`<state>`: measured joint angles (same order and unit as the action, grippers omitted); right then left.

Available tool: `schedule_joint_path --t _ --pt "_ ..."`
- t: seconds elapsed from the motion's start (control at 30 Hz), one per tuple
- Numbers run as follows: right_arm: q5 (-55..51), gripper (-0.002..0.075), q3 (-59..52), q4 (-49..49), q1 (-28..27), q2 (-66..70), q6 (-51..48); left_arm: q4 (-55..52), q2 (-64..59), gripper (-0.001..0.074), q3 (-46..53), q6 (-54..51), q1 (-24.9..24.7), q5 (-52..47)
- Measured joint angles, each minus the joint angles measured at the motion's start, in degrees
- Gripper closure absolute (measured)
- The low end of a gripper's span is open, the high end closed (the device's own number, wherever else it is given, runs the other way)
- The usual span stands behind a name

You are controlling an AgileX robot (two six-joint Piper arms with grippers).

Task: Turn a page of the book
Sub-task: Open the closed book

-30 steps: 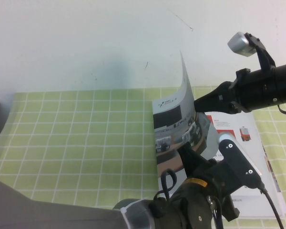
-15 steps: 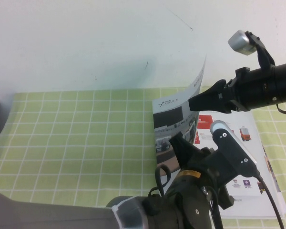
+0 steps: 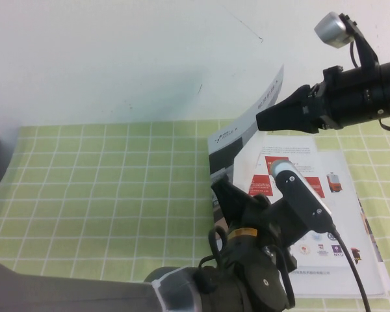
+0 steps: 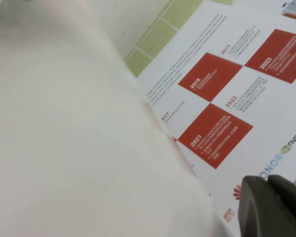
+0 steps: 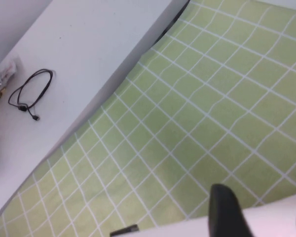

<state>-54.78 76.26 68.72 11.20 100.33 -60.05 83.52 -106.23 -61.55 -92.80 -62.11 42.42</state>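
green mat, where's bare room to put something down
Free: the checked mat left of the book, up to the white wall. Crowded: the right side, where the left gripper is under the lifted page and the right gripper at its edge.

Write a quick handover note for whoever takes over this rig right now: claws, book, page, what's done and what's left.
Right claw: raised at the lifted page's free edge, jaws open in the wrist view.
Left claw: low over the book, under the page; grip unclear.
Book lies open on the green checked mat, red-square page showing.
Done: cover leaf lifted.
Left: carry it over to the robot's left and lay it flat.
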Motion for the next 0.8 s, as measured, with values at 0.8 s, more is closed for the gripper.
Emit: schedule_joint_path --t 0.8 --pt "1.2 0.0694 0.1 -14.6 -2.9 -2.3 5.4 18.2 5.1 0.0739 0.0 -8.8 0.0 15.0"
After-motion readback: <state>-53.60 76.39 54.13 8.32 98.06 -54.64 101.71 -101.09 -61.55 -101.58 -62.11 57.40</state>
